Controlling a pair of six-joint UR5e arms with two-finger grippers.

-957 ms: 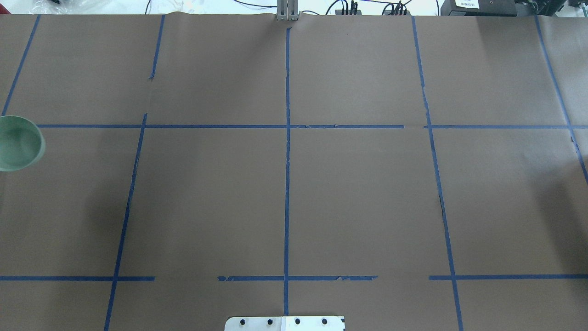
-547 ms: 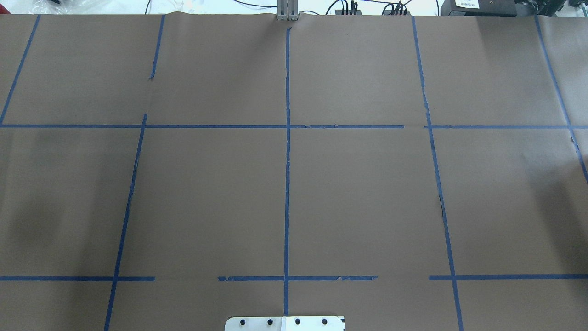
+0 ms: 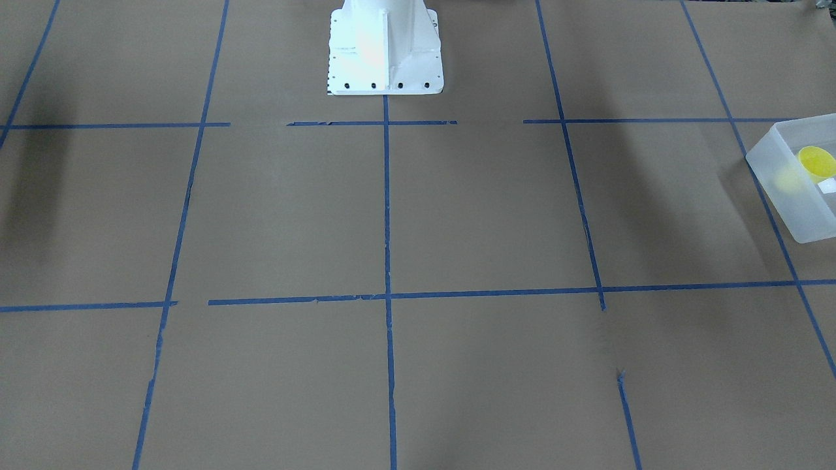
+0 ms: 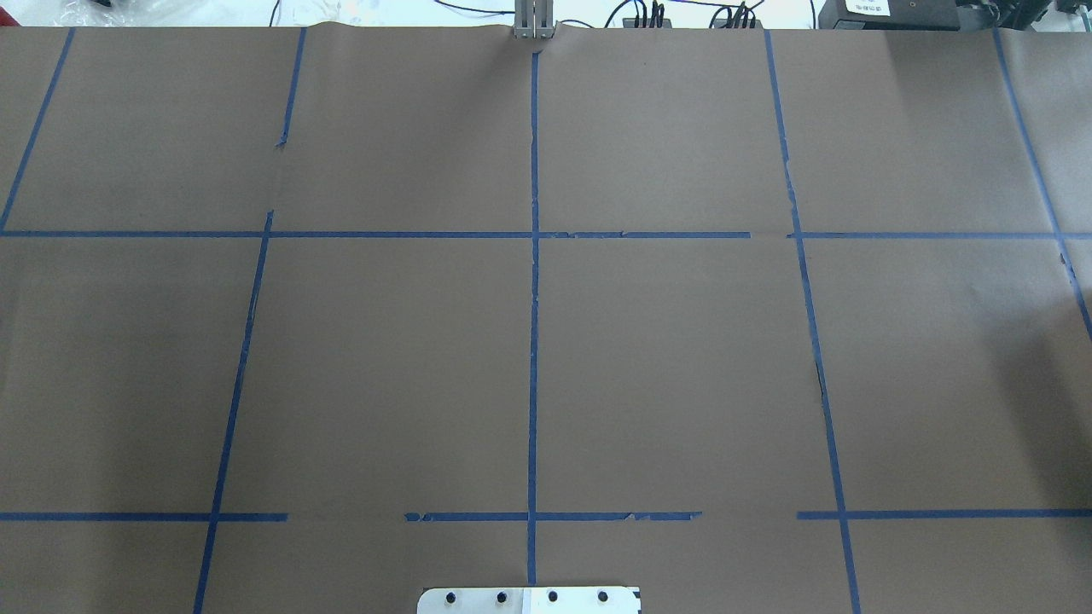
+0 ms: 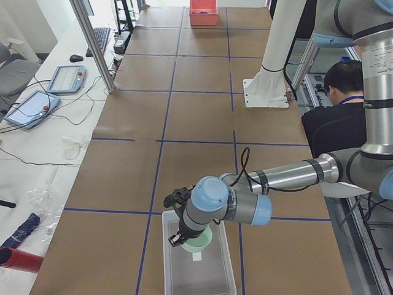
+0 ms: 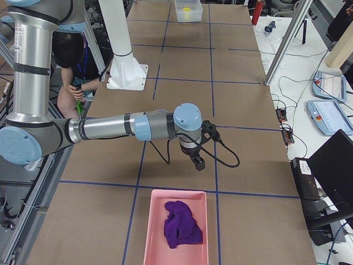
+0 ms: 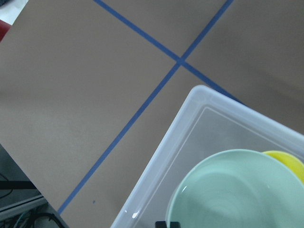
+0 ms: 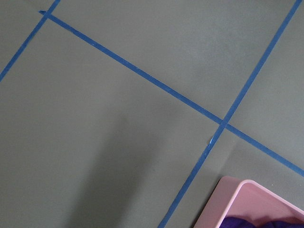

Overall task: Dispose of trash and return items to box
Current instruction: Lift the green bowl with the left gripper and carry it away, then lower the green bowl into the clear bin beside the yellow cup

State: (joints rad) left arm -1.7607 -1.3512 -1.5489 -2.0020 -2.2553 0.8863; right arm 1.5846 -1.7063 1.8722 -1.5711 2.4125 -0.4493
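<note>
The mint-green bowl [image 7: 237, 192] hangs close under my left wrist camera, over the translucent box [image 7: 190, 123]. The yellow cup [image 7: 289, 164] lies in the box behind the bowl. A dark fingertip [image 7: 167, 224] sits at the bowl's rim. In the exterior left view my left gripper [image 5: 178, 238] holds the bowl [image 5: 200, 239] above the box [image 5: 198, 273]. The front-facing view shows the box [image 3: 780, 196] with the cup [image 3: 816, 162] at its right edge. My right gripper [image 6: 197, 162] hovers over bare table; I cannot tell whether it is open or shut.
A pink tray [image 6: 151, 232] with a purple cloth [image 6: 181, 223] lies near my right gripper, and its corner shows in the right wrist view [image 8: 237, 190]. A white post stands at the table's edge. A person [image 5: 341, 92] sits beside the table.
The bowl showed at the left edge of the overhead view one second ago. It moved left out of that view and does not show there now.
</note>
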